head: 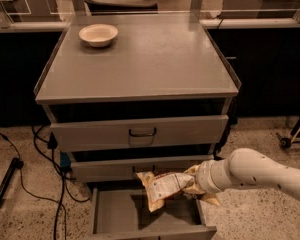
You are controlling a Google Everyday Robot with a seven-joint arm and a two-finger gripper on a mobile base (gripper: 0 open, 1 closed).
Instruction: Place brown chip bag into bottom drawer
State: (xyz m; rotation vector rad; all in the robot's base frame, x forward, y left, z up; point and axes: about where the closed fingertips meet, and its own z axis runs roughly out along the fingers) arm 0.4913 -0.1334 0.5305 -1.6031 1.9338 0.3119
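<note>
My pincer point(194, 180) was clamped on the brown chip bag's point(162, 188) right end, low by the cabinet point(140, 132) front. A cream bowl point(98, 34) sat back-left on the counter point(155, 59). The bottom drawer point(119, 215) stood open, flat grey inside; bag hung over it, not touching.
</note>
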